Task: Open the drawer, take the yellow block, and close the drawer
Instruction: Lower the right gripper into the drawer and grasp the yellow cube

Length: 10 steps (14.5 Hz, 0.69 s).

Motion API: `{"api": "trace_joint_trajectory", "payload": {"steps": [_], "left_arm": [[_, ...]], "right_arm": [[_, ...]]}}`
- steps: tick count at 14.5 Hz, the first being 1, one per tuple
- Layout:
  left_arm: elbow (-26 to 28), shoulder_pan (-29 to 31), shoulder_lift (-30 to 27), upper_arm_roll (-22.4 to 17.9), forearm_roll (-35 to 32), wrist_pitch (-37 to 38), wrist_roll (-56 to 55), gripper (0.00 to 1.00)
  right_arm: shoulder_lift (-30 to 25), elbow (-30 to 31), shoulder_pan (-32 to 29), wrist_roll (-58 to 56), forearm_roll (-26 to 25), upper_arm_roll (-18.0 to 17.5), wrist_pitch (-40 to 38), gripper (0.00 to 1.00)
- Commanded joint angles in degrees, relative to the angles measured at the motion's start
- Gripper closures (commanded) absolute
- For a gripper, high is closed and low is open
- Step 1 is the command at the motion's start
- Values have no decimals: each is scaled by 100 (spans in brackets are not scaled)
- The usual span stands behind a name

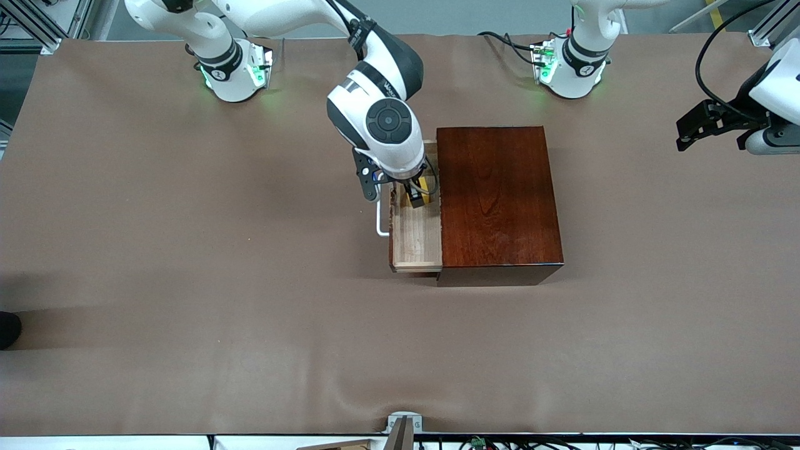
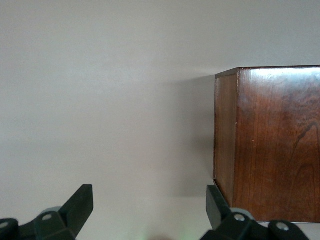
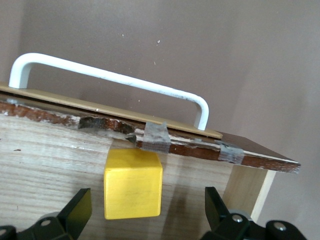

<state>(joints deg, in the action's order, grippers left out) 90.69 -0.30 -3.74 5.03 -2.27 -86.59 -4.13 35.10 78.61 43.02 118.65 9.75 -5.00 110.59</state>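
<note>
The drawer (image 1: 415, 234) stands pulled out of the dark wooden box (image 1: 497, 200) toward the right arm's end of the worktop (image 1: 187, 250), so its pale floor is reachable from above. The right tool (image 1: 417, 194) hangs over it, fingers spread wide either side of the yellow block (image 3: 132, 183), which sits inside against the drawer front; nothing is gripped yet. The left tool (image 2: 150, 212) waits, also wide and empty, beside the box.

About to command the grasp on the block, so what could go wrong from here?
1. The yellow block sits close against the drawer front's chipped, taped edge; a finger of the open right gripper may catch there.
2. The drawer is only partly out of the wooden box, leaving little room.
</note>
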Motion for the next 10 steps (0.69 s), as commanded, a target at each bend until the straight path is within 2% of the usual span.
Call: {"api": "trace_joint_trajectory", "payload": {"steps": [1, 10], "left_arm": [[36, 91, -92, 42, 52, -15, 176, 0], [36, 91, -136, 42, 60, 11, 167, 0]], "right_arm": [[67, -100, 31, 132, -157, 69, 138, 0], [120, 268, 154, 193, -482, 69, 375, 0]]}}
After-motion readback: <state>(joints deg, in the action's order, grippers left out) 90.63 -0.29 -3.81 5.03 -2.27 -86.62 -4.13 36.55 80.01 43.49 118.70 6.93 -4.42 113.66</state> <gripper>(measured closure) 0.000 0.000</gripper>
